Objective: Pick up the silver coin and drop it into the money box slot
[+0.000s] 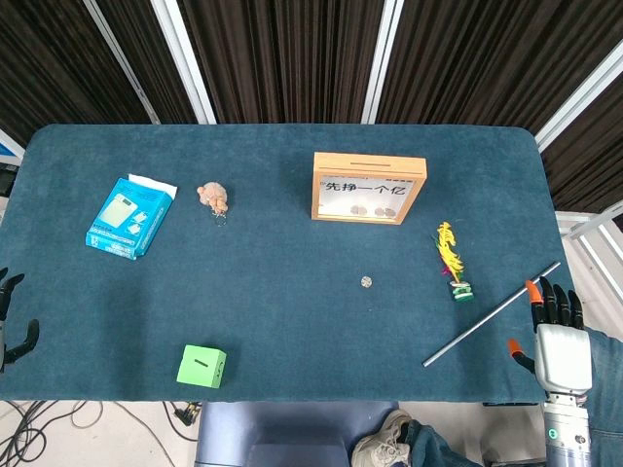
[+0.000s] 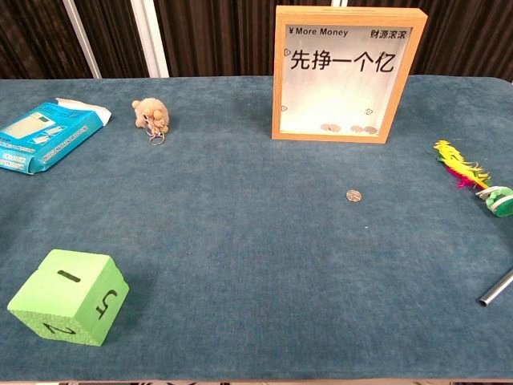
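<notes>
A small silver coin (image 1: 366,281) lies flat on the blue cloth in front of the money box; in the chest view the coin (image 2: 353,196) sits right of centre. The money box (image 1: 368,187) is a wooden frame with a clear front, upright, with a slot in its top edge and several coins inside; the chest view shows its front (image 2: 347,74). My right hand (image 1: 559,342) hovers above the table's right front edge, fingers apart, holding nothing. My left hand (image 1: 12,319) shows only partly at the left edge, fingers apart and empty.
A metal rod (image 1: 492,313) lies diagonally beside the right hand. A feathered shuttlecock (image 1: 452,262) lies right of the coin. A green dice cube (image 1: 201,367) sits near the front, a blue box (image 1: 130,216) at left, a small plush keychain (image 1: 213,198) behind.
</notes>
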